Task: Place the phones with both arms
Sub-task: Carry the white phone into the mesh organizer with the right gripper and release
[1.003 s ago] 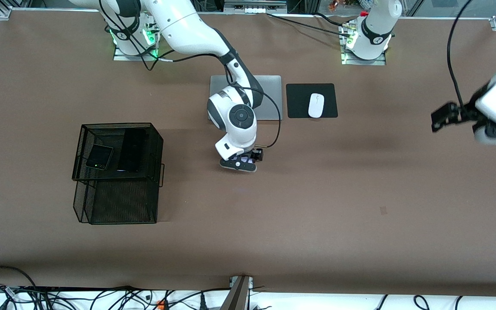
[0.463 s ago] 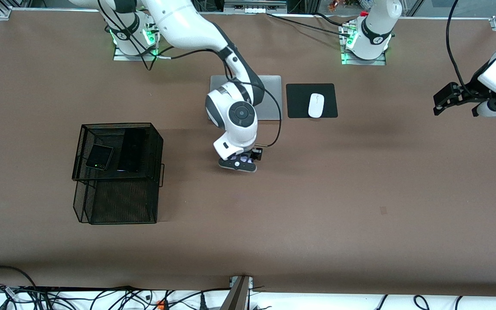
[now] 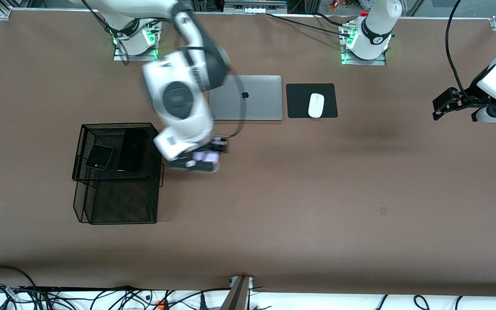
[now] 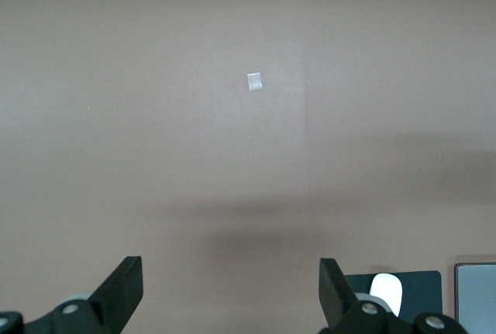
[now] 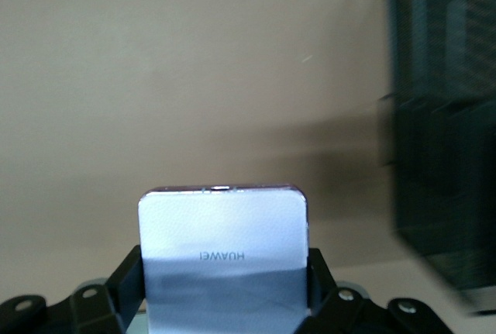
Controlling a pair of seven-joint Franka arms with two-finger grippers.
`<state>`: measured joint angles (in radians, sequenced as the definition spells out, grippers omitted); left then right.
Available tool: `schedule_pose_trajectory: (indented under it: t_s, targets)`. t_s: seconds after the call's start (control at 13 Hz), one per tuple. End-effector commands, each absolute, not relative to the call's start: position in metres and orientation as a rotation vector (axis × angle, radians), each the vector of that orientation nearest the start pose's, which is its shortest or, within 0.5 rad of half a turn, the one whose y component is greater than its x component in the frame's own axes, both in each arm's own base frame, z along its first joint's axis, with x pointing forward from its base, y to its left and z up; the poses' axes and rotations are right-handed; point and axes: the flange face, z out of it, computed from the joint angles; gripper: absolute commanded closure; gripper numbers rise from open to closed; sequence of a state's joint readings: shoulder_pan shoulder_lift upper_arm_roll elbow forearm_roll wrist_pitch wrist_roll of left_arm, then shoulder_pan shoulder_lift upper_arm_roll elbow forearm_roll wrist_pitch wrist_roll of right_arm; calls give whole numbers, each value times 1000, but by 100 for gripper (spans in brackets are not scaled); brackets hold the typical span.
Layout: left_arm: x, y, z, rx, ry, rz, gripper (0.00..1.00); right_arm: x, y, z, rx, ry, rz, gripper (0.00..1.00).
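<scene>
— Brown counter (image 3: pixel 317 215) all the way across, so what do we take as our landmark?

— We use the black mesh basket (image 3: pixel 119 172) near the right arm's end. In its upper tier we see the small squarish black phone (image 3: pixel 99 156) lying flat, with the long slim black phone (image 3: pixel 131 150) just beside it, toward the left arm's end.

— And the third phone?

— We find the white-lavender phone (image 5: pixel 225 253) up in the air, pinched at its two side edges by the right claw (image 3: pixel 194 161), whose fingers are closed in on it. That claw hangs over bare counter just beside the basket, toward the left arm's end. In the right wrist view we read the maker's name on the phone's pale face, and the basket shows as a dark blur at the edge.

— Moving on from the basket?

— We come to the closed silver laptop (image 3: pixel 248 98), farther from the front camera than the basket, then a black mouse pad (image 3: pixel 299 101) with the white mouse (image 3: pixel 316 105) on it.

— And the left arm?

— We see it waiting well apart from the basket, at the counter's other end. The left claw (image 3: pixel 441 107) hovers with its fingers (image 4: pixel 124 284) spread wide and nothing between them.
</scene>
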<state>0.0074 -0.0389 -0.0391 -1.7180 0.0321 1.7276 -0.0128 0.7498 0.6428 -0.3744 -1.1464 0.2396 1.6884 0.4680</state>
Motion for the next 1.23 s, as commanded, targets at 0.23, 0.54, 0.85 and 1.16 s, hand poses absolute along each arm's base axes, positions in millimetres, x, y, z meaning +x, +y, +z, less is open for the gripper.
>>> schedule_pose_trajectory:
  t_s: [0.23,0.54,0.85,1.16]
  targets:
    - [562,-17,588,-3122,66,-70,0,708,150,442,-3173,-113,78,69]
    - [563,-24,589,-3121,78,-68,0,748,90,379,-3200,-140,-80,69]
    - [563,-24,592,-3120,85,-77,0,747,78,296,-3150,-68,-55,69]
    - [563,-28,593,-3120,90,-77,0,737,88,261,-3147,-62,39,54]
